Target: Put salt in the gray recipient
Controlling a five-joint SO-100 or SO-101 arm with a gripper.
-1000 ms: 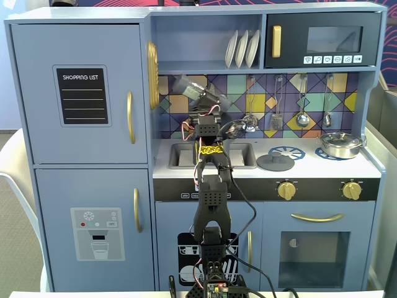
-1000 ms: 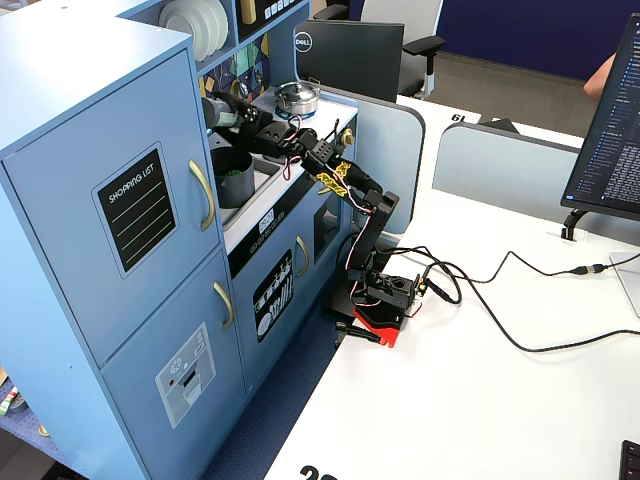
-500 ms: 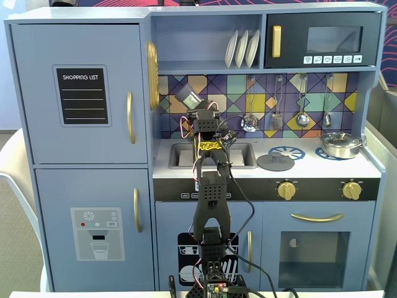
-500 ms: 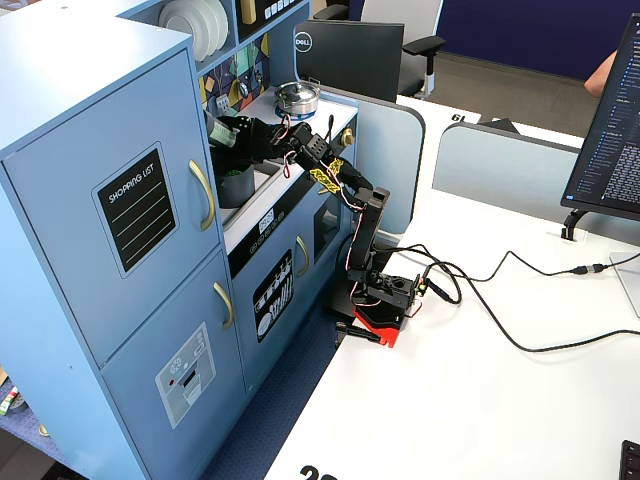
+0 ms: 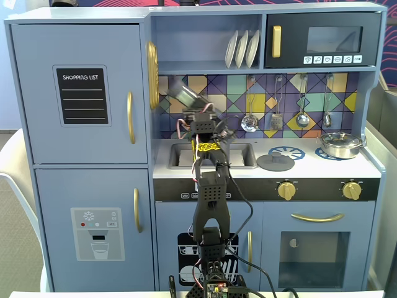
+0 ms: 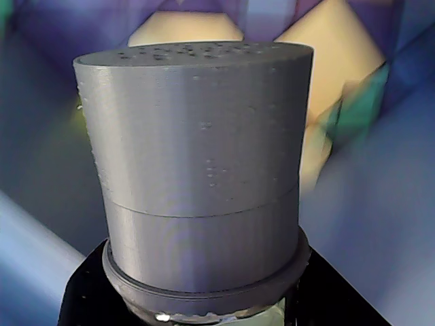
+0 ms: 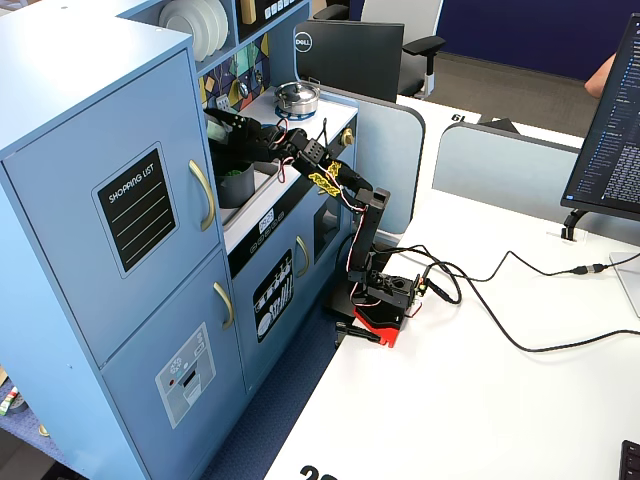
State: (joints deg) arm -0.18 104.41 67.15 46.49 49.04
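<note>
Item: gripper [image 5: 186,107], centre of a fixed view, jaws closed on the salt [image 6: 197,176]. We see its long axis tilted, cap toward upper left. Beyond and below, in the sink, we judge the pot [image 7: 237,185] the target; salt sits above it.

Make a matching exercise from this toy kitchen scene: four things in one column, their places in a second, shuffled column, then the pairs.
Things:
1. salt shaker
2. steel pan
3. white plates
4. flat gray lid

Places:
A. upper shelf
B. right burner
C. held tilted in the gripper above the sink
D. lying on the counter beside the sink

Pairs: 1-C, 2-B, 3-A, 4-D
</note>
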